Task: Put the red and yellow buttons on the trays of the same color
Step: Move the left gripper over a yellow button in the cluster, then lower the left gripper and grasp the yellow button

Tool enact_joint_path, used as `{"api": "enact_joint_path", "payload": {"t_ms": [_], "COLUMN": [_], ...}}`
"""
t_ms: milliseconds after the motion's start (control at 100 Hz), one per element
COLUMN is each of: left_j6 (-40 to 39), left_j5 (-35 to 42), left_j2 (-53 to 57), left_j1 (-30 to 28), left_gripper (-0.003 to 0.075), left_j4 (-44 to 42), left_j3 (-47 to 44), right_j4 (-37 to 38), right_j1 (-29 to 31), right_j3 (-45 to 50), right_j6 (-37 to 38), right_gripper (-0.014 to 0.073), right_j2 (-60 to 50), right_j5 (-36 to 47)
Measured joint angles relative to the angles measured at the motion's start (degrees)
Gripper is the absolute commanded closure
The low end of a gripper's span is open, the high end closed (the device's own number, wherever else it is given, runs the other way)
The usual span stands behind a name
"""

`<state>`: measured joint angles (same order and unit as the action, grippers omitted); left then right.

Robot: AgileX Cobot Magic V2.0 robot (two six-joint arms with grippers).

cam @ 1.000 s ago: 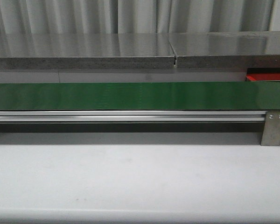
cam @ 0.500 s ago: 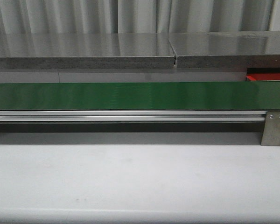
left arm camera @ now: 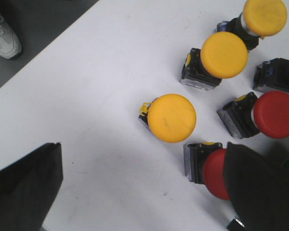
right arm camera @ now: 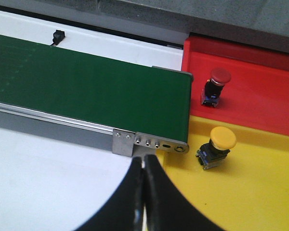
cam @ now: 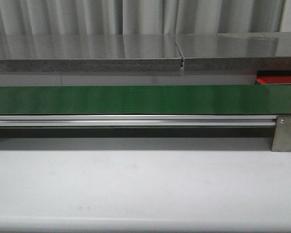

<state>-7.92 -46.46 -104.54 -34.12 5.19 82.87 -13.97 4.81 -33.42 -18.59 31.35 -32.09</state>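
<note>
In the left wrist view, three yellow buttons [left arm camera: 172, 118] [left arm camera: 224, 55] [left arm camera: 265, 17] and two red buttons [left arm camera: 278, 114] [left arm camera: 214, 173] lie loose on the white table. My left gripper [left arm camera: 142, 178] is open above bare table, and its one finger [left arm camera: 265, 192] covers part of the nearer red button. In the right wrist view, the red tray [right arm camera: 260, 96] holds a red button [right arm camera: 216, 84]. The yellow tray [right arm camera: 250, 197] holds a yellow button [right arm camera: 216, 144]. My right gripper [right arm camera: 144, 166] is shut and empty, just short of the belt's end bracket.
The long green belt [cam: 136, 99] on its aluminium rail crosses the front view, with a corner of the red tray [cam: 276, 77] behind its right end. A grey ledge runs behind. A sixth button's black body [left arm camera: 279, 74] lies among the loose ones. A shoe [left arm camera: 2, 31] shows beyond the table edge.
</note>
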Motion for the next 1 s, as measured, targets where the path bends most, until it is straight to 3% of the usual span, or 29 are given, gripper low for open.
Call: {"api": "enact_joint_path", "payload": {"t_ms": [1000], "left_j6": [2.95], "left_j5": [-2.28], "left_j2": [-12.57], "left_j1": [0.00], "left_gripper": [0.0060], "left_j4": [3.80], "left_j3": [9.85], "right_j4": [0.00], "right_j1": [0.00], "right_j3": [0.00], "right_j6": [0.00], "right_gripper": [0.0712], "right_j2": [-0.02], "right_j5": [0.00]}}
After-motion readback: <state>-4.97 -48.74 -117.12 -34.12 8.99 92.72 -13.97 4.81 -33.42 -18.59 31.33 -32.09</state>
